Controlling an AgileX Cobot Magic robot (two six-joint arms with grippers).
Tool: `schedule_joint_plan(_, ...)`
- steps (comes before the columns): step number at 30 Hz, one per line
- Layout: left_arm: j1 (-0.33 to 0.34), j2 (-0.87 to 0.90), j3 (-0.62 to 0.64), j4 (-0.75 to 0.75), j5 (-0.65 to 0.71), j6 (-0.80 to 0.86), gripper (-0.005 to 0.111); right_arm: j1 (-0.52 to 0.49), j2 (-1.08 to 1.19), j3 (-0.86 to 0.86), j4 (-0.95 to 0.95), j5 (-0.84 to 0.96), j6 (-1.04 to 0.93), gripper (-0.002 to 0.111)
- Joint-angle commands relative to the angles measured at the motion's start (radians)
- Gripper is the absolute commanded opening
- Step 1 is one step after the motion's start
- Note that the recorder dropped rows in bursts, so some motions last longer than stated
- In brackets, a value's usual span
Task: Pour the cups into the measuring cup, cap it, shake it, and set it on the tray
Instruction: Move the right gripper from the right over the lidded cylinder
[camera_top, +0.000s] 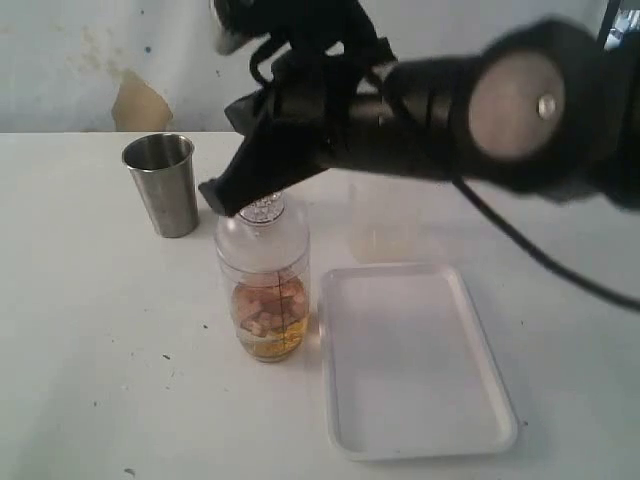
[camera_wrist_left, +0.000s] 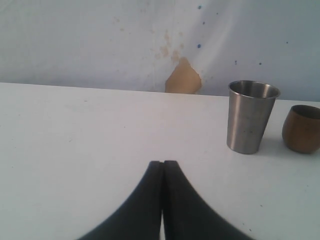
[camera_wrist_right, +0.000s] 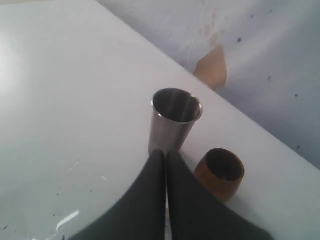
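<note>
White table (camera_top: 80, 350); wooden cup (camera_wrist_left: 302, 129) wrist views only, tray (camera_top: 412, 365) exterior only; left claw (camera_wrist_left: 162, 163), right claw (camera_wrist_right: 165, 153) closed.

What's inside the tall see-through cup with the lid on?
Amber liquid with pale chunks sits in the lower part of the measuring cup. Above that it looks empty. The black tool hides the top of the neck on the cap.
</note>
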Motion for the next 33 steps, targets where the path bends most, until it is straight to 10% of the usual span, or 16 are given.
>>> schedule_joint_plan(1,-0.001,-0.004,0.005,0.001,-0.01,0.0,0.0,0.072,0.0,0.158,0.001,-0.217,-0.002,0.0)
schedule_joint_plan(33,-0.001,-0.004,0.005,0.001,-0.01,0.0,0.0,0.021,0.065,0.083,0.042,-0.111,0.059,0.0)
